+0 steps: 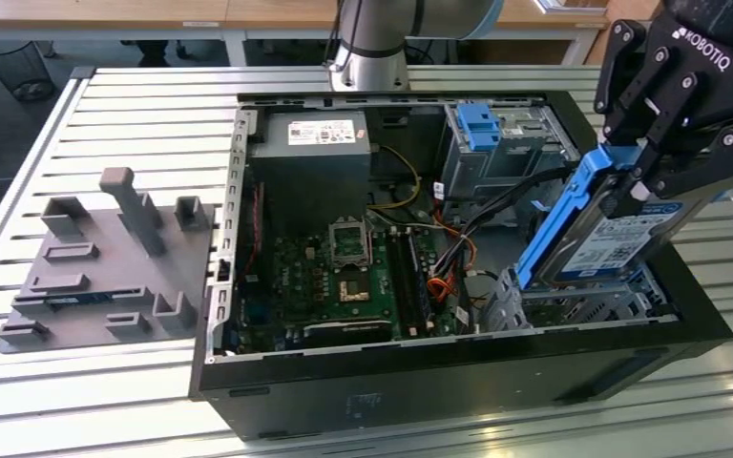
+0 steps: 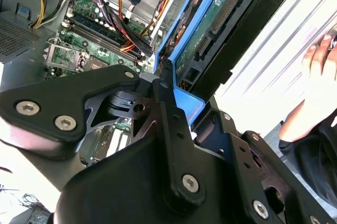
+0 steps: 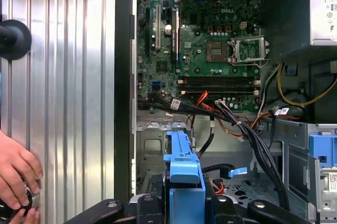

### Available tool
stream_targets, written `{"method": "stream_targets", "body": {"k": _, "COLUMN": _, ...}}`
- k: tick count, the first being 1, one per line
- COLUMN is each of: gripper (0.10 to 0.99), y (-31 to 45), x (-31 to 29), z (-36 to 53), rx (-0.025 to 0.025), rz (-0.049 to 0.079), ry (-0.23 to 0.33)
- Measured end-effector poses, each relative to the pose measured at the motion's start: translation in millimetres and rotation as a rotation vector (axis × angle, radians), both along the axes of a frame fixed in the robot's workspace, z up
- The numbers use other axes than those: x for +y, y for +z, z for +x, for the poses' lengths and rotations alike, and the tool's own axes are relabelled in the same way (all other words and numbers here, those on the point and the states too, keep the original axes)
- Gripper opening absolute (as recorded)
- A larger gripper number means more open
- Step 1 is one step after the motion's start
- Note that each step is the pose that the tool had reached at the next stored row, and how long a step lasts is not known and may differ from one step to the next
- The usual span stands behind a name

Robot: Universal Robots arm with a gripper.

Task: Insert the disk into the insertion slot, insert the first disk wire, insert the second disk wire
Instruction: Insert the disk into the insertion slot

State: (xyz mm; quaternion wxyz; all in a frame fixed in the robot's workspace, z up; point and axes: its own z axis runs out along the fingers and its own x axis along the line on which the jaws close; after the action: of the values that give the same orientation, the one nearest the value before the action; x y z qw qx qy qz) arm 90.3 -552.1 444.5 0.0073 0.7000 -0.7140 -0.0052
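The disk [image 1: 596, 243] is being pinched at its upper end by the gripper [image 1: 657, 183] and held upright, lower end close above the slot [image 1: 571, 307] beneath.

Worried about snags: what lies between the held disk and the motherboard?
A bundle of black, red and orange cables crosses between the disk and the motherboard, as seen in the exterior view.

arm [image 1: 373, 38] upright | hand [image 1: 657, 186] pointing down, exterior view's right | apparently clamping disk [image 1: 602, 243]
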Motion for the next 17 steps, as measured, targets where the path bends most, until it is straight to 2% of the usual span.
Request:
{"method": "stream_targets", "body": {"k": 10, "gripper": 0.365, "y": -2.9, "x": 3.9, "z": 0.0, "rx": -0.0001, "rz": 0.0, "ry": 0.0}}
{"method": "stream_targets", "body": {"k": 17, "gripper": 0.365, "y": -5.6, "x": 4.4, "z": 0.0, "rx": -0.0012, "rz": 0.0, "ry": 0.0}}
